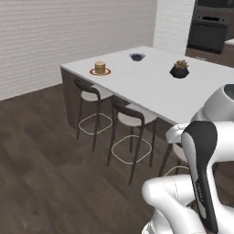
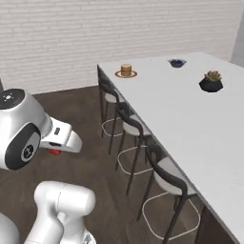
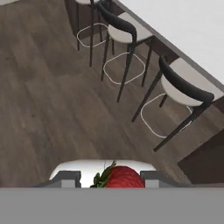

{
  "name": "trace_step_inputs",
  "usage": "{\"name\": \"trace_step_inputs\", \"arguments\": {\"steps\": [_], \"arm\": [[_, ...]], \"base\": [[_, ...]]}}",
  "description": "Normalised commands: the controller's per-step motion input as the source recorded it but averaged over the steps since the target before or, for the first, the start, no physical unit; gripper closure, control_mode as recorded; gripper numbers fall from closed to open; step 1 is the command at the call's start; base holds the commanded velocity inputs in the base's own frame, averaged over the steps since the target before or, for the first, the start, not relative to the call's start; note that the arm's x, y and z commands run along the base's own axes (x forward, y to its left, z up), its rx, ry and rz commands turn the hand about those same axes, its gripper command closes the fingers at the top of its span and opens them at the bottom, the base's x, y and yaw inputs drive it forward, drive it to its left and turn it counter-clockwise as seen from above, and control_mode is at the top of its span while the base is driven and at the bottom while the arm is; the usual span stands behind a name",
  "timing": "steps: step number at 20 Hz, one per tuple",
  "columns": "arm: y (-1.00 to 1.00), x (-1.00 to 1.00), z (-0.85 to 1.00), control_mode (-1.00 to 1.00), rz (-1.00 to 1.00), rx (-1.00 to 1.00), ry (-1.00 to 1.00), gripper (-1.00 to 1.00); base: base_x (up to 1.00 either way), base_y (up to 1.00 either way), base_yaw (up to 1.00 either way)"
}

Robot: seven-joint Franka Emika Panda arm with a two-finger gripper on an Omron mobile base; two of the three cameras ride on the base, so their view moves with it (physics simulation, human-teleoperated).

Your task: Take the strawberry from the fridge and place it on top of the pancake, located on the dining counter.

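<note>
Hand view: your claw (image 3: 110, 179) is clamped on the strawberry (image 3: 121, 177), above wood floor beside the stools. Pancake (image 1: 100, 67) sits on its red plate (image 1: 93, 71) at the tabletop's (image 1: 146, 87) far corner.

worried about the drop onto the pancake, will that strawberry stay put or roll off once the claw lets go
The strawberry looks rounded and tapering, so it may well roll. The pancake seems a small raised stack, leaving little margin. Being small and probably soft, it likely needs a low, gentle release from the claw.
</note>
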Motion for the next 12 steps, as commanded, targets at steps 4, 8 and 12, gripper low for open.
{"name": "trace_step_inputs", "arguments": {"steps": [4, 8, 12], "arm": [[0.0, 0.0, 0.0, 1.0, 0.0, 0.0, 0.0, 1.0], [0.0, 0.0, 0.0, 1.0, 0.0, 0.0, 0.0, 1.0], [0.0, 0.0, 0.0, 1.0, 0.0, 0.0, 0.0, 1.0]], "base": [[0.61, 0.9, -0.6], [0.56, 0.96, -0.57], [0.51, 0.99, -0.56]]}}
